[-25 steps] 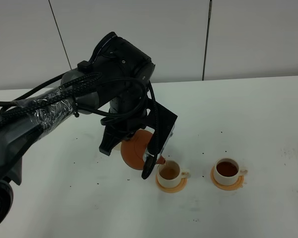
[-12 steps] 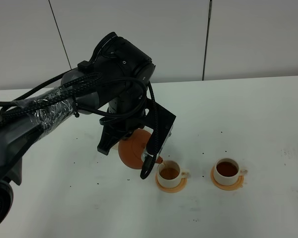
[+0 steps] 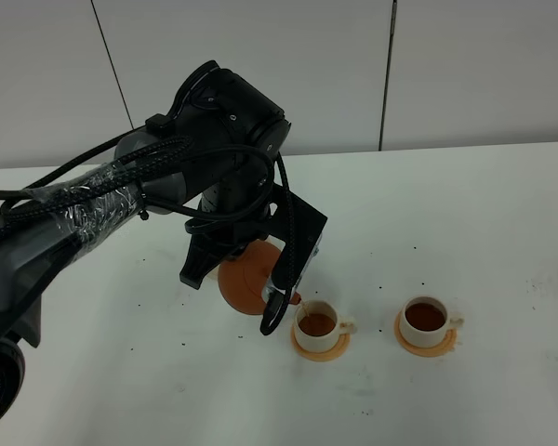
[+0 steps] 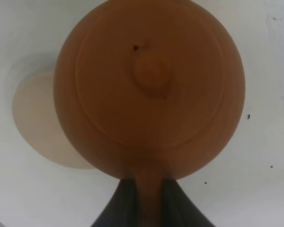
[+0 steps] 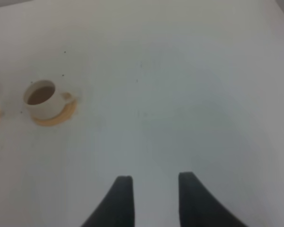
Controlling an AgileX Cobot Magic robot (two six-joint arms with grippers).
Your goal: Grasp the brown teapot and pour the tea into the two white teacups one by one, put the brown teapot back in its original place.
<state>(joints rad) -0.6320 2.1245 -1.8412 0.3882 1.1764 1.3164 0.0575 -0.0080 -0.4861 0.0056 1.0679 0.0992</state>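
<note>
Left arm reaches down, tool [image 4: 149, 198] clamping tilted brown teapot [image 3: 246, 283]

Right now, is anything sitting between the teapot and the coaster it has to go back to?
Nothing visible. In the left wrist view the cream coaster lies bare on the table, partly hidden under the brown teapot held by the left claw. Both teacups stand to the right of the teapot.

Matt clay teapot [image 4: 149, 90]; glossy ceramic cups [image 3: 316, 324] on smooth white table [image 3: 484, 232].
</note>
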